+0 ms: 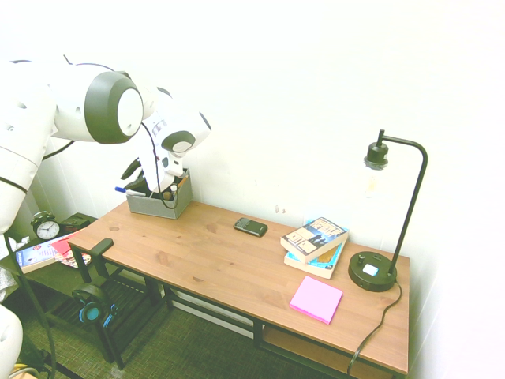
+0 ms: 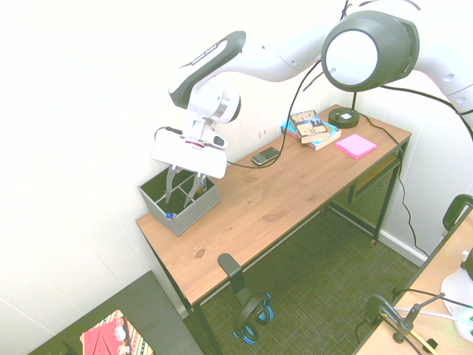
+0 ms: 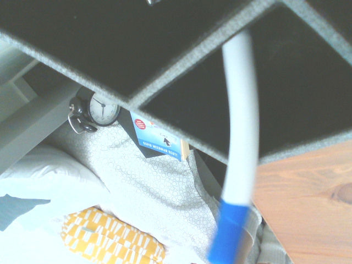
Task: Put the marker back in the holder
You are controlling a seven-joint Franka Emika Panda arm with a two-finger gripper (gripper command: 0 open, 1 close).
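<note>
White walls frame the scene: the holder sits at the far left corner of the wooden desk, and the gripper hangs right over it, reaching down into its compartments. In the second exterior view the two fingers stand partly apart, a narrow-to-middling gap, with nothing clearly clamped between them.

The marker shows in the wrist view as a white barrel with a blue cap, blurred, leaning across the holder's rim. In the first exterior view its blue end pokes out past the holder's left side, so it seems to rest inside the box, tilted and half overhanging. Whether the fingers touch it at all I cannot tell.

The step in hand looks like the release: the marker is delivered and the grip is loosening. The next move likely calls for a straight lift out of the box, without brushing the dividers or dragging the leaning pen back out.

Counted: one marker, one holder, one arm. Elsewhere on the desk are one black phone near the middle, a stack of books (two at least), one pink notepad and one black lamp at the right end. By the desk's left end are one alarm clock and one pair of headphones.
</note>
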